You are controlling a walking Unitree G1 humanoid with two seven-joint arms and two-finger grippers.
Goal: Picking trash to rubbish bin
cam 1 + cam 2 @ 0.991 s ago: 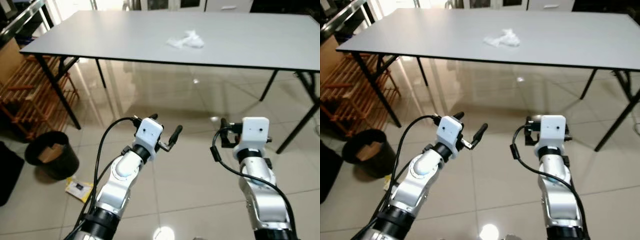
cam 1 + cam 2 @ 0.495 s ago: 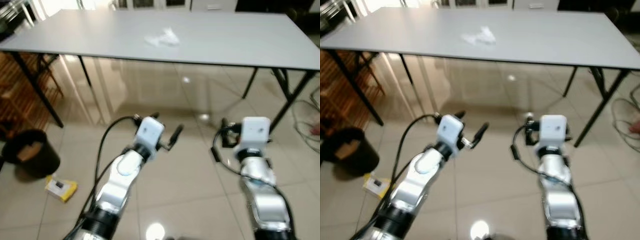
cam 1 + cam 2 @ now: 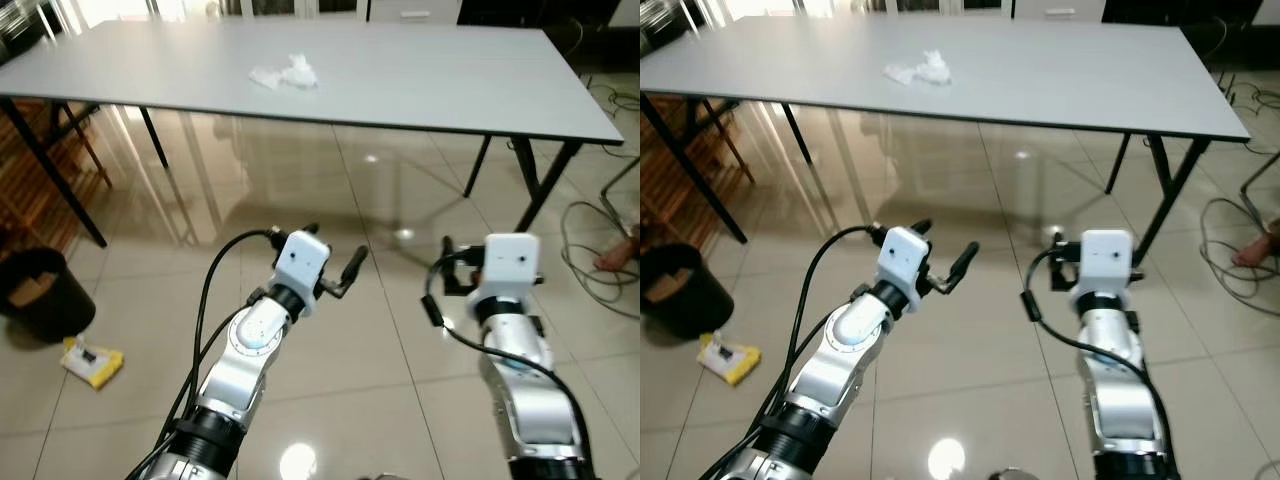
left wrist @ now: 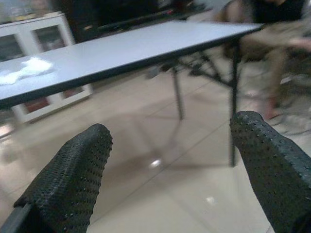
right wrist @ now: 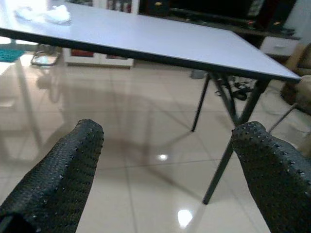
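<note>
- Left eye view: crumpled white tissue (image 3: 284, 73) lies on the grey counter (image 3: 420, 80), toward its left half, well apart from both arms. Black bin (image 3: 38, 295) stands on the floor at far left, with a yellow packet (image 3: 92, 360) on the tiles just beside it. Left gripper (image 3: 332, 262) and right gripper (image 3: 452, 270) are held up over the floor, short of the counter edge.
- Right eye view: same layout. Cables (image 3: 1230, 250) trail on the floor at the right, near the counter leg.
- Left wrist view: jaws wide open, nothing between the pads (image 4: 73, 179). Tissue sits on the counter at the left; a seated person (image 4: 272, 34) is beyond the right end.
- Right wrist view: jaws wide open, empty, pads (image 5: 58, 170) framing bare tiles and counter legs. Tissue is at the upper left, on the counter top.
- Step, as I read it: approach phase, no pick started; trash not yet within reach.
- Next move calls for: closing in on the counter, veering left so the tissue falls in front of one arm, then bringing that gripper over the counter top and coming down on the tissue. Bin is to the left, so the carry goes that way after.
</note>
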